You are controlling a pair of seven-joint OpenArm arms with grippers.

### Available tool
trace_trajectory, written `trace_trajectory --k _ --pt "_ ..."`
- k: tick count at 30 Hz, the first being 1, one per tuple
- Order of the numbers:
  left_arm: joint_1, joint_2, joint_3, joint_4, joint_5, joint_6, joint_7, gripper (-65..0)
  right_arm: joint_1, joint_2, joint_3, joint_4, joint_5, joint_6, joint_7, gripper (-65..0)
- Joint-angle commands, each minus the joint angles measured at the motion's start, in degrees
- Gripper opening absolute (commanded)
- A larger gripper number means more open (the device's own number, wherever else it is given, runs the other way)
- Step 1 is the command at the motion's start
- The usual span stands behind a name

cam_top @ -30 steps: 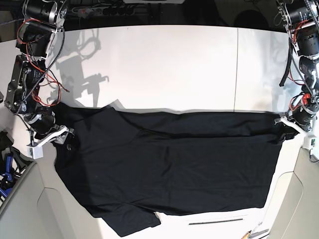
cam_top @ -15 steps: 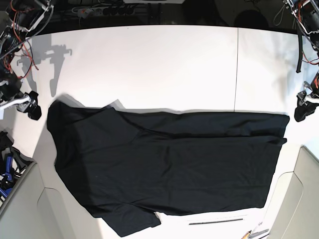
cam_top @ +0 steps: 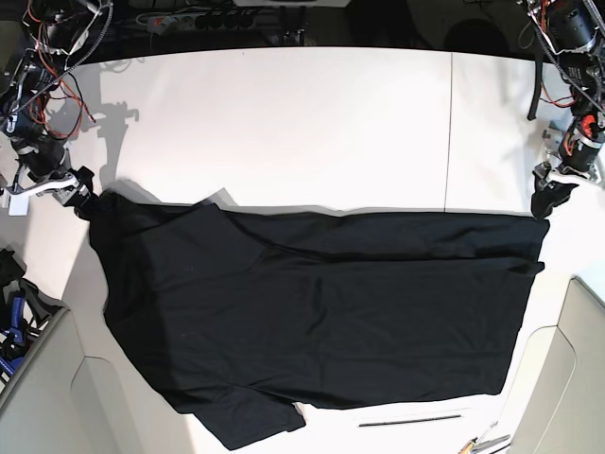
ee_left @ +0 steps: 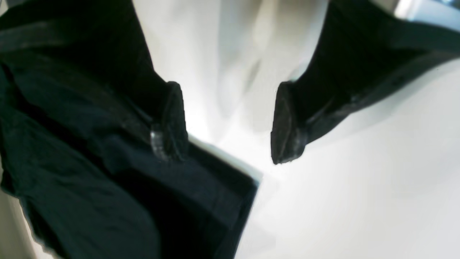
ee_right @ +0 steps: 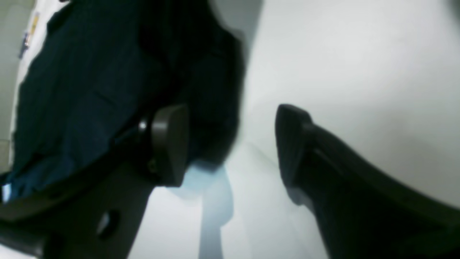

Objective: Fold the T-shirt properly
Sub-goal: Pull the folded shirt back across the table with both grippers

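The black T-shirt [cam_top: 321, 312] lies flat on the white table [cam_top: 302, 123], spread left to right with a sleeve at the front left. My right gripper [cam_top: 82, 201] is open at the shirt's far left corner. In the right wrist view it [ee_right: 231, 151] hangs over bare table, with the shirt [ee_right: 82, 93] behind its left finger. My left gripper [cam_top: 544, 200] is open at the shirt's far right corner. In the left wrist view it [ee_left: 226, 140] is empty, with the shirt's corner [ee_left: 215, 194] just below the fingers.
A thin black strip [cam_top: 411, 420] lies near the table's front edge. Small tools [cam_top: 482, 443] lie at the front right. Grey panels [cam_top: 38, 397] flank both front corners. Blue items [cam_top: 11, 331] sit off the left edge.
Both grippers left the shirt's side edges, swung outward, and now sit at its two far corners. The shirt's far left corner was pulled out to the left.
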State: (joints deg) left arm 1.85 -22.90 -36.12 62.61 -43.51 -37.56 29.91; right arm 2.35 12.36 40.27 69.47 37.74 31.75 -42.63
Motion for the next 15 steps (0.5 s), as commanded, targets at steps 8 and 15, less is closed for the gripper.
trace_trajectory --k 8,15 --pt "-7.76 -1.40 4.52 -3.08 4.63 4.52 -1.03 -25.6 3.02 -2.23 -4.48 -0.26 0.00 0.17 0.46 -27.3" --pt "-9.46 -1.40 5.09 -4.33 6.10 5.84 -2.29 -52.3 3.04 -3.93 -5.90 -0.26 -0.26 0.17 2.36 -47.7"
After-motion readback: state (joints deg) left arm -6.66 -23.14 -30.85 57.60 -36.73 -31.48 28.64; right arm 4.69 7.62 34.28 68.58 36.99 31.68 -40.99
